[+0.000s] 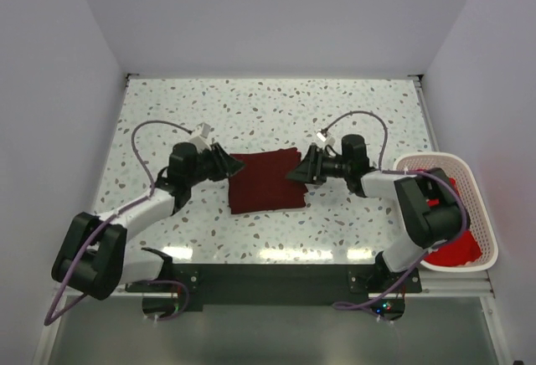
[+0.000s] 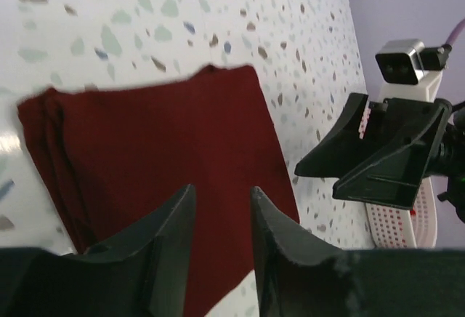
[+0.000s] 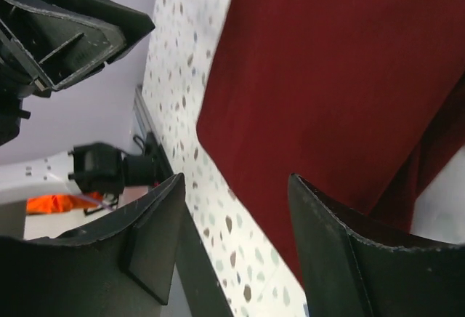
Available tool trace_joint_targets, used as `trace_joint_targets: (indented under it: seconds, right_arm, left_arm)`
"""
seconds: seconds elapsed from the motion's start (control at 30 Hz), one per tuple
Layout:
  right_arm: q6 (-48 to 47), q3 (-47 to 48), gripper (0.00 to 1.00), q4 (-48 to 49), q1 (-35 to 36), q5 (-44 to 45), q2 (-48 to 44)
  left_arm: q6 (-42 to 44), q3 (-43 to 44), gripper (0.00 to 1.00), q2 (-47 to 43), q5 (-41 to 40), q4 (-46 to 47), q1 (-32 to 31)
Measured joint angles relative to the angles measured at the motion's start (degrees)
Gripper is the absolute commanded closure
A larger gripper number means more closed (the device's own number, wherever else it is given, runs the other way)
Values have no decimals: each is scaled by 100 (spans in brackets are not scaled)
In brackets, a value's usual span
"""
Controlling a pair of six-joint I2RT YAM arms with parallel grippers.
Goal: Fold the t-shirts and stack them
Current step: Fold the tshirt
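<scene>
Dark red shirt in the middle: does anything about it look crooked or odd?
Slightly. The maroon t-shirt is folded flat but sits a little askew to the table edge, and its layers on one side don't line up. Nothing looks torn or spilled.

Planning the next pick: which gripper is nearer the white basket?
Right. The right gripper sits at the right edge of the folded maroon shirt, toward the basket; the left gripper is at its left edge, farther off.
</scene>
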Motion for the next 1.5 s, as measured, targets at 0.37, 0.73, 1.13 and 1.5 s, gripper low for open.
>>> trace_joint_targets:
  seconds: [0.37, 0.73, 1.13, 1.5]
  right_arm:
    - [7, -1073, 44, 529, 103, -101, 544]
    - [-264, 0, 42, -234, 70, 393, -125]
    - [328, 1508, 43, 612, -33, 715, 2328]
    - [-485, 1561, 38, -461, -310, 942, 1679]
  left_arm:
    - [-728, -2153, 78, -264, 140, 439, -496]
    - [-774, -1172, 69, -516, -103, 323, 37]
    - [-776, 459, 78, 2382, -109, 1141, 376]
    - [-688, 188, 57, 1886, -184, 839, 835]
